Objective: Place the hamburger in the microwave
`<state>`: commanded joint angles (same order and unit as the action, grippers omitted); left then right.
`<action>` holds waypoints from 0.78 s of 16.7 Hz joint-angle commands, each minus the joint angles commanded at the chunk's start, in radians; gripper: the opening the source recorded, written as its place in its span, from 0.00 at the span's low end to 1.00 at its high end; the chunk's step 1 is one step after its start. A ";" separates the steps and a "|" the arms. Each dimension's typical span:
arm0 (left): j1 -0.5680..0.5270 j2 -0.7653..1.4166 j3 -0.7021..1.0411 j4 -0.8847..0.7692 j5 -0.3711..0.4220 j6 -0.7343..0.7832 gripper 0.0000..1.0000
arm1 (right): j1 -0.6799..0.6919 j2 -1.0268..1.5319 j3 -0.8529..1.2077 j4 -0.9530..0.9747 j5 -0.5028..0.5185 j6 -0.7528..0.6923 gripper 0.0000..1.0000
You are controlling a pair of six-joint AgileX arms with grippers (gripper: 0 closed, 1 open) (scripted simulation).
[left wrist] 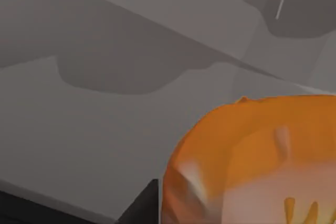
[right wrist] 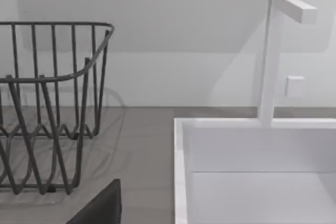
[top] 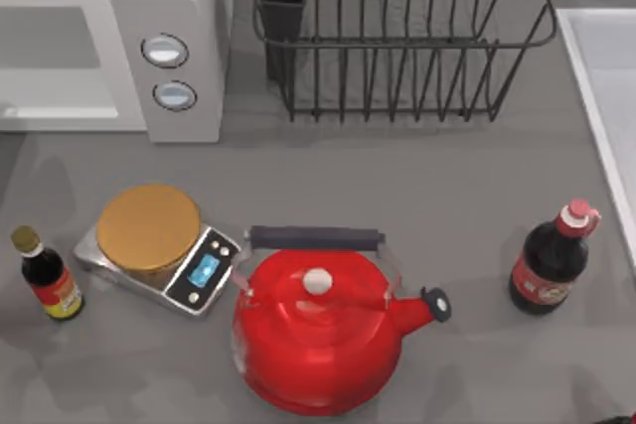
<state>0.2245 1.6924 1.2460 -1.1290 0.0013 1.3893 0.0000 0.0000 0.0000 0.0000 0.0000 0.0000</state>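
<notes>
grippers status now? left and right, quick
Left gripper: hamburger sits close in front of the wrist camera, above a grey surface; whether it's gripped cannot be told.
Right gripper: cannot be told; its camera faces the dish rack and sink.

Soft, even light falls from above, and the red kettle [top: 316,330] carries a pale sheen beside its white knob. Faint shadows pool on the grey table [top: 417,166] around the kettle. The left wrist view's orange hamburger [left wrist: 252,161] looms blurred.
</notes>
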 joint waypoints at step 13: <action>-0.046 0.015 -0.061 0.239 -0.004 -0.153 0.00 | 0.000 0.000 0.000 0.000 0.000 0.000 1.00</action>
<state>0.1783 1.7074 1.1852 -0.8897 -0.0032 1.2360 0.0000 0.0000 0.0000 0.0000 0.0000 0.0000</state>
